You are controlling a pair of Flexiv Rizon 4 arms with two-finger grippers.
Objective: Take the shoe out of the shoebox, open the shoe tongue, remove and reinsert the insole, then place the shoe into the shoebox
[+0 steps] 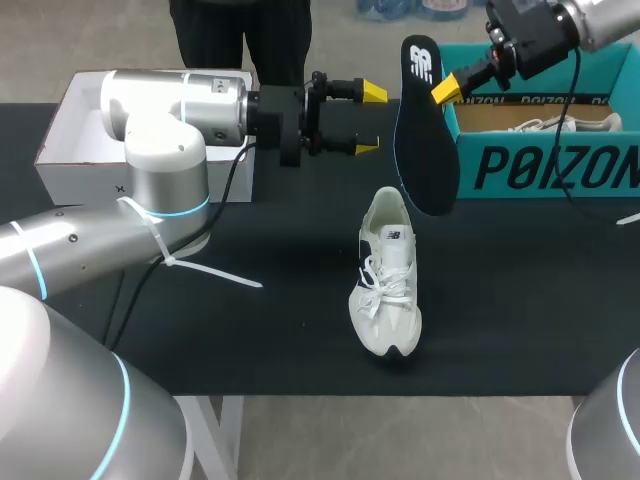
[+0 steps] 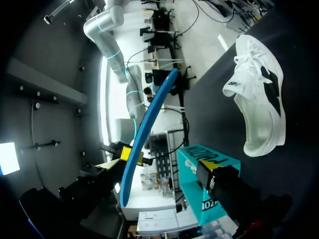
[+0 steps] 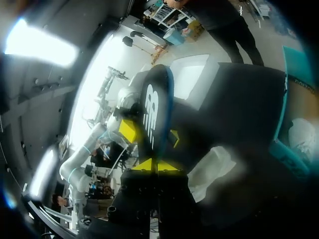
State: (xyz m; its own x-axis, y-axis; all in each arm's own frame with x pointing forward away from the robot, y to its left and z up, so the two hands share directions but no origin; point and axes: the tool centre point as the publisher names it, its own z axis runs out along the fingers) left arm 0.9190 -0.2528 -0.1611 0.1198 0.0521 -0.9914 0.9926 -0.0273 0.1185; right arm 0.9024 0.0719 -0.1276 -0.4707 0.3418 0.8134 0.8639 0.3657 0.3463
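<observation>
Gripping the insole (image 1: 425, 150) near its upper end, the right tool (image 1: 447, 88) is closed on it above the far right part of the bench (image 1: 250, 330). In the right wrist view one yellow tip of that tool (image 3: 149, 137) sits on each face of the insole (image 3: 154, 109). The insole is dark with a blue edge and hangs nearly upright in the air, its printed end up. Its lower end hangs to the right of the shoe's heel. In the left wrist view the insole (image 2: 144, 134) shows edge-on as a thin blue curve, clear of the shoe (image 2: 259, 104).

The left tool (image 1: 368, 120) hovers above the far edge, left of the insole. Its fingers are spread apart with nothing between them, pointing toward the insole.

The shoe (image 1: 388, 275) is white with a dark side patch. It stands on its sole about mid-bench, laced, toe toward the near edge and heel toward the far edge.

The teal shoebox (image 1: 545, 165) stands open at the far right corner, just beside the hanging insole, with a second white shoe (image 1: 560, 124) lying inside. A white box (image 1: 60, 160) stands at the far left corner, partly behind the left arm.
</observation>
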